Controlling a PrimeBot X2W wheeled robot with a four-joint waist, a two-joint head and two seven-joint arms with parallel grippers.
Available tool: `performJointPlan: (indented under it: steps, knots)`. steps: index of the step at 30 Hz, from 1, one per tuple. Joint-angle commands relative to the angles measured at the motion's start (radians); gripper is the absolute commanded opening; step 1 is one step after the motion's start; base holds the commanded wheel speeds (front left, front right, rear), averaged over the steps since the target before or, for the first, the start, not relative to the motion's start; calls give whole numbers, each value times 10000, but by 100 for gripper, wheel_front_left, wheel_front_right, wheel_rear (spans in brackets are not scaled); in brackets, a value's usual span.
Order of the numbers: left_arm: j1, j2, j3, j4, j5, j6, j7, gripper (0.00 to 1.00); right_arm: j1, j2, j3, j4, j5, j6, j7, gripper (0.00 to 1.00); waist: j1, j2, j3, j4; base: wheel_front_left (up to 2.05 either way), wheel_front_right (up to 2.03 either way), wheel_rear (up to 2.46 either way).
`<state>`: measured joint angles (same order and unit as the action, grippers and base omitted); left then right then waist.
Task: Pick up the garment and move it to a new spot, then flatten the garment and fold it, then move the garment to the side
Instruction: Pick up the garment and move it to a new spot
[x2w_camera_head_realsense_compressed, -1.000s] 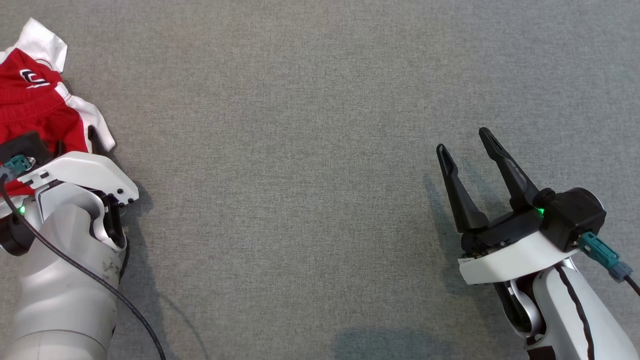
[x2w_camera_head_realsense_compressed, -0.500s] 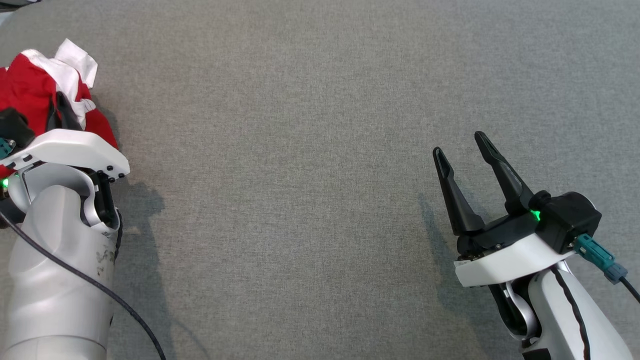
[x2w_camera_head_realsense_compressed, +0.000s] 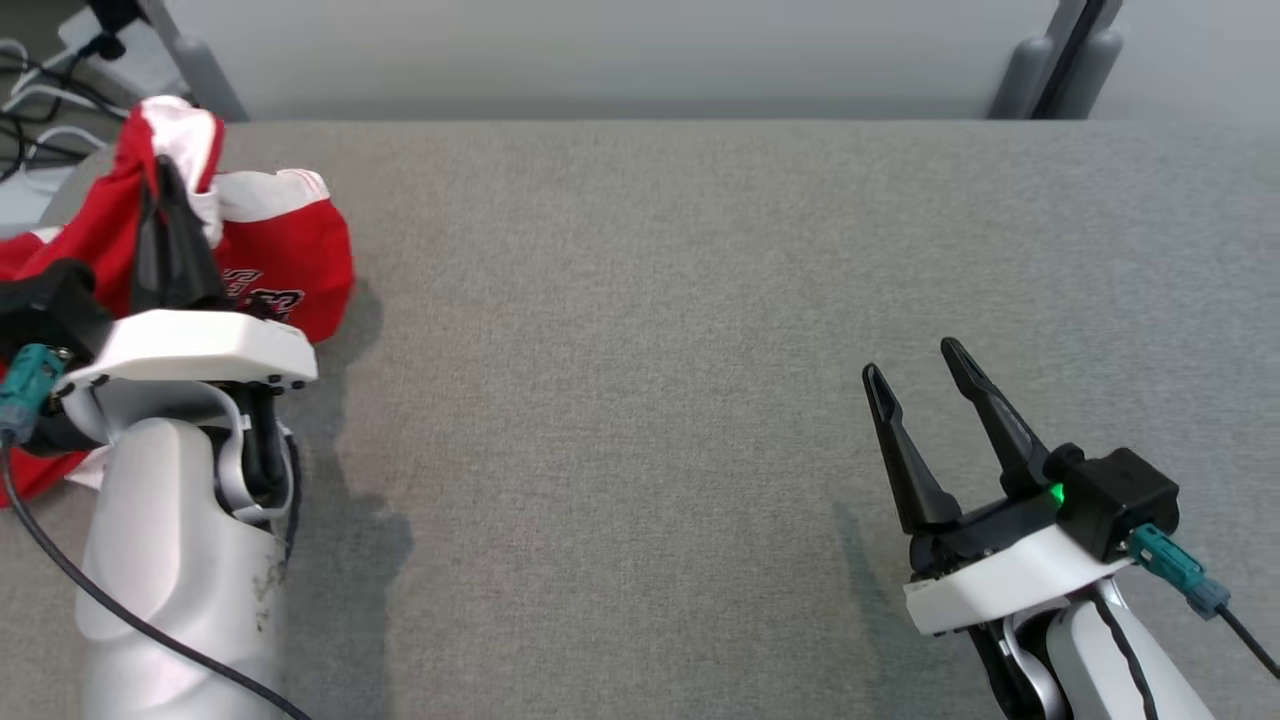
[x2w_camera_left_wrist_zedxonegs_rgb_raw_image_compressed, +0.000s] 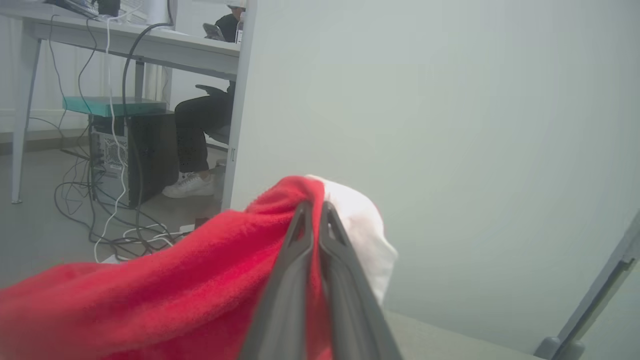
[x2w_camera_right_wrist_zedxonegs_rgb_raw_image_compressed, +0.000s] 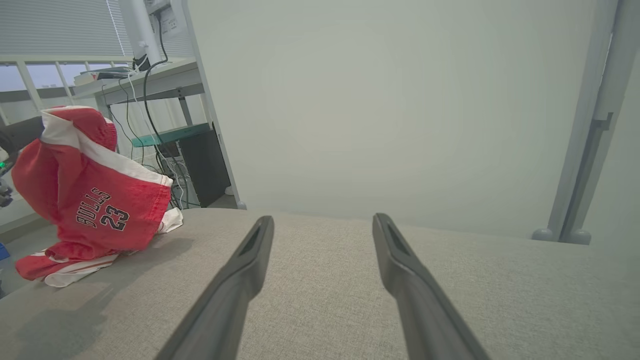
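Observation:
The garment (x2w_camera_head_realsense_compressed: 270, 245) is red and white sportswear with black lettering, bunched at the far left of the grey table (x2w_camera_head_realsense_compressed: 650, 330). My left gripper (x2w_camera_head_realsense_compressed: 168, 185) is shut on a fold of it and holds that part raised, while the lower cloth still rests on the table. In the left wrist view the two fingers meet on the red and white cloth (x2w_camera_left_wrist_zedxonegs_rgb_raw_image_compressed: 190, 290), with the left gripper (x2w_camera_left_wrist_zedxonegs_rgb_raw_image_compressed: 314, 212) pinching its top edge. The right wrist view shows the garment (x2w_camera_right_wrist_zedxonegs_rgb_raw_image_compressed: 95, 200) hanging at the left. My right gripper (x2w_camera_head_realsense_compressed: 910, 365) stands open over bare table at the lower right, also seen as the right gripper (x2w_camera_right_wrist_zedxonegs_rgb_raw_image_compressed: 322, 220).
A pale wall panel (x2w_camera_head_realsense_compressed: 620, 50) runs behind the table's far edge. Cables (x2w_camera_head_realsense_compressed: 25, 100) lie on the floor past the far left corner. In the left wrist view a desk, a computer tower (x2w_camera_left_wrist_zedxonegs_rgb_raw_image_compressed: 127, 160) and a seated person's legs (x2w_camera_left_wrist_zedxonegs_rgb_raw_image_compressed: 195, 145) show beyond the table.
My left gripper has shut on the garment and lifted it off the table. The head camera has tilted up, so the table's far edge and wall show. The right gripper stays open.

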<state>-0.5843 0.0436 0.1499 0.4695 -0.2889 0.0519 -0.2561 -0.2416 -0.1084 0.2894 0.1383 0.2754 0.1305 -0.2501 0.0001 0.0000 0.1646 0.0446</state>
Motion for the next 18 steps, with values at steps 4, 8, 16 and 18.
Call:
performJointPlan:
  steps: [4, 8, 16, 18]
  knots:
    - [68, 122, -312, -904, -88, -217, -56, 0, 269, 70, -13, -235, 62, 2, -116, 100, 0, 0, -627, -560, 0, 0, 0]
    - [101, 75, -960, -1246, -743, -294, -56, 0, 464, 110, -148, -234, 47, 2, -116, 100, 0, 0, -924, -1063, 0, 0, 0]
    - [-99, 69, -2309, -1300, -1925, 5, -56, 0, 707, 166, -217, -250, 21, 2, -117, 100, 0, 0, -1138, -2191, 0, 0, 0]
    - [-254, 68, -2677, -1281, -2168, 67, -56, 0, 742, 155, -238, -239, 25, 2, -117, 100, 0, 0, -1116, -2503, 0, 0, 0]
